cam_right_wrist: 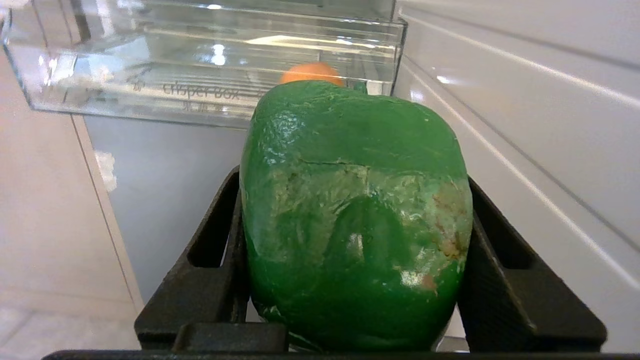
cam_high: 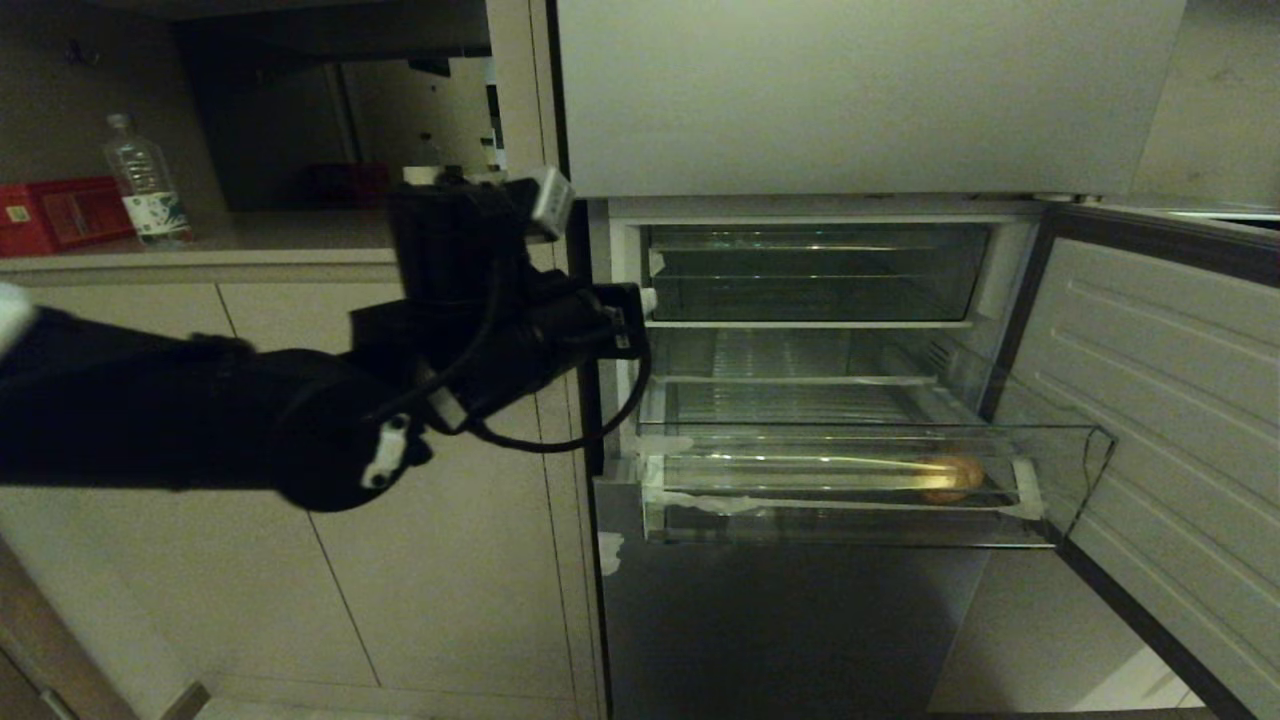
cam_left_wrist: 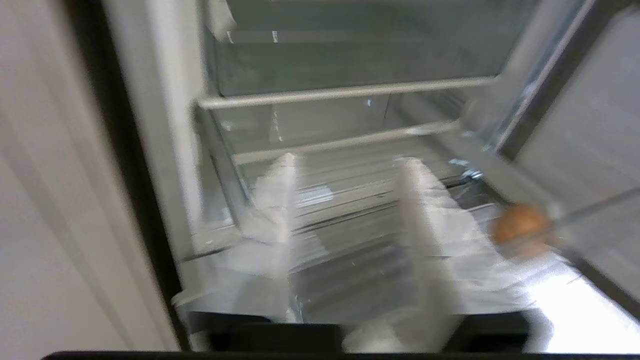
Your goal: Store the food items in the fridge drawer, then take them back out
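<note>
Your right gripper (cam_right_wrist: 350, 280) fingers clamp the green item (cam_right_wrist: 355, 215): glossy, likely slippery, hold its broad sides; left fingers unreadable.

Smaller food item (cam_high: 950, 478) in fridge drawer (cam_high: 850, 520), right end; water bottle (cam_high: 145, 185) on counter (cam_high: 250, 240), far left.

Green pepper (cam_right_wrist: 355, 215) is glossy with pale scuffed patches, the tan-orange item (cam_high: 950, 478) sits in the clear ribbed drawer (cam_high: 850, 520) with white tape scraps, right fingers (cam_right_wrist: 505, 280) black, left fingers (cam_left_wrist: 425, 210) whitish, red box (cam_high: 60, 215) on the desk.
</note>
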`<state>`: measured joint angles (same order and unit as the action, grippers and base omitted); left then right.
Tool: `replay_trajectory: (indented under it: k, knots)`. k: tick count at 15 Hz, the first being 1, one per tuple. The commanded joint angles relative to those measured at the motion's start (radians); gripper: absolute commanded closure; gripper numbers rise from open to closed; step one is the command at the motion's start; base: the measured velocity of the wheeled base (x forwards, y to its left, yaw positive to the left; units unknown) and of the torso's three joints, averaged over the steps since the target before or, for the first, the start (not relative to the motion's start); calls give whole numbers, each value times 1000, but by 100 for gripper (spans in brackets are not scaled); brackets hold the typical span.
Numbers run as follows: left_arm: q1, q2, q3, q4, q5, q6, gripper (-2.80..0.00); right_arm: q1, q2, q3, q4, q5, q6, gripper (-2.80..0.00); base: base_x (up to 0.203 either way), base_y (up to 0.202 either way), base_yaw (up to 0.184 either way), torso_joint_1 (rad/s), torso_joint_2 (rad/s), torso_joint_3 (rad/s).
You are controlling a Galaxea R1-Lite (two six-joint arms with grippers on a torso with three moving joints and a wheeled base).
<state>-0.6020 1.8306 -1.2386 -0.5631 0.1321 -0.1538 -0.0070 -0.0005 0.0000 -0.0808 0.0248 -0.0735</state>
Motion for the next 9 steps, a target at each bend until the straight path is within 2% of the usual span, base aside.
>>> replay_trajectory:
  k: [1, 4, 5, 6, 7, 8, 9]
  knots:
    - [-8, -307, 163, 0, 40, 16, 0, 0, 22, -27, 3, 41, -16, 0, 0, 0, 0, 0, 0, 0]
    - [14, -598, 315, 30, 123, 38, 0, -2, 142, -124, 28, 80, -22, 0, 0, 0, 0, 0, 0, 0]
    - [66, -690, 347, 59, 138, 41, 0, -1, 200, -154, 30, 84, -22, 0, 0, 0, 0, 0, 0, 0]
    - [153, -772, 370, 94, 148, 42, 0, -1, 283, -185, 30, 95, -22, 0, 0, 0, 0, 0, 0, 0]
    - [275, -860, 389, 139, 157, 44, 0, -1, 375, -218, 31, 123, -22, 0, 0, 0, 0, 0, 0, 0]
    - [430, -978, 409, 203, 164, 44, 0, -1, 466, -256, 31, 174, -21, 0, 0, 0, 0, 0, 0, 0]
    - [551, -1105, 431, 284, 167, 43, 0, 0, 550, -294, 31, 230, -21, 0, 0, 0, 0, 0, 0, 0]
